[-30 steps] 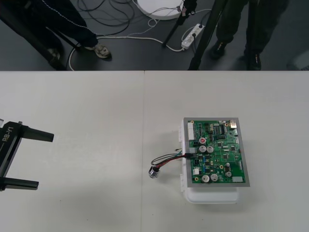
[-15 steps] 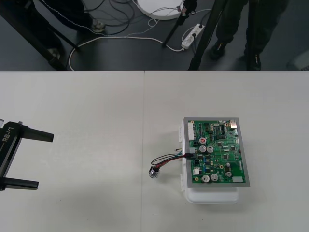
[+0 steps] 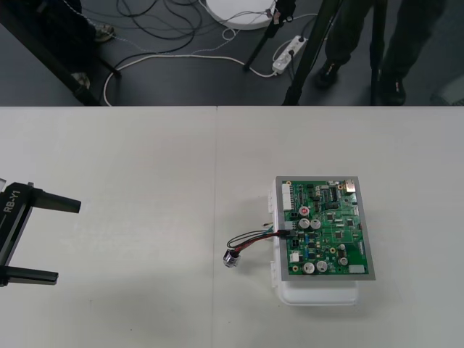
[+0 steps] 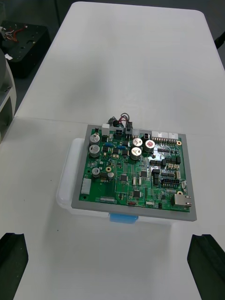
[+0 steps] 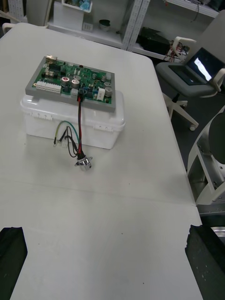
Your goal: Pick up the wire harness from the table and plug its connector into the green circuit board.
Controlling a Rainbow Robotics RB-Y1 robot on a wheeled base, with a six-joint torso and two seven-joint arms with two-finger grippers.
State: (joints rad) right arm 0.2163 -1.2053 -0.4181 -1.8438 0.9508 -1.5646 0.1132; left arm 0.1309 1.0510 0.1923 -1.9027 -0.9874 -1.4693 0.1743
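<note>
1. Presently, the worktop [image 3: 145, 181] carries the white base [image 3: 319, 293] right of centre, with the green circuit board [image 3: 330, 228] on top.
2. The left end effector [image 3: 68, 241] waits at the worktop's left edge, fingers wide apart and holding nothing. The right end effector [image 4: 110, 236] is likewise spread and empty, facing the board's right side.
3. The wire harness [image 3: 255, 238] lies well to the right of the left end effector, at the board's left edge. Its long axis runs left to right.
4. The plug [image 5: 77, 95] appears seated in the board, and the socket [image 3: 232, 259] rests on the worktop. Judgement: the left arm has the unobstructed approach.
</note>
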